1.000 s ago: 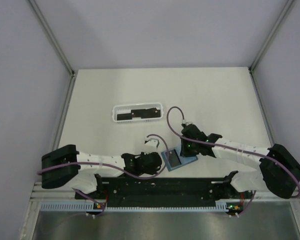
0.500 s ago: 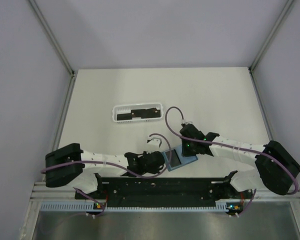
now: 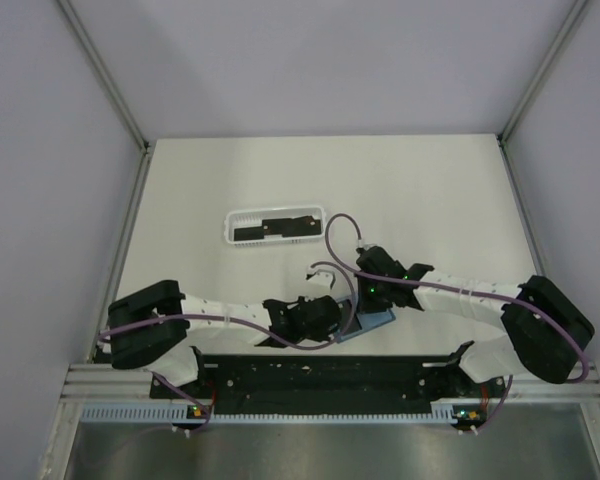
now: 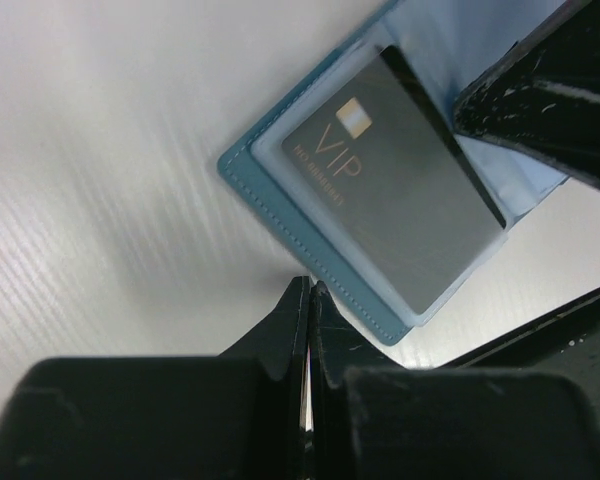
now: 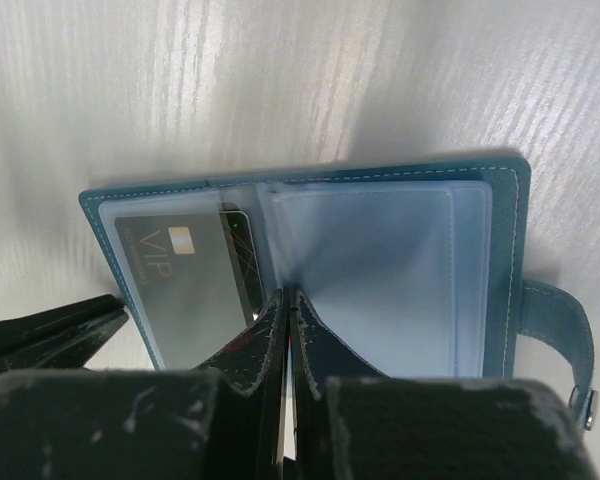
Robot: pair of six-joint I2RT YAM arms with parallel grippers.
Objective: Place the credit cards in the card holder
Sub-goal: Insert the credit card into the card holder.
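So the card holder [image 5: 500, 262] lies open on the table [image 3: 430, 200] near the front edge, between the left gripper [image 4: 307, 290] and right gripper [image 5: 283, 297]. Two cards sit in its left sleeve. Further back-left, a tray [image 3: 276, 209] holds more cards [image 3: 265, 231].

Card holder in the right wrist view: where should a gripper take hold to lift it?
Probably the strap tab, which juts past the card holder's cover edge; the rest lies open, flat on the table. Come in low from that side, fingers above and below.
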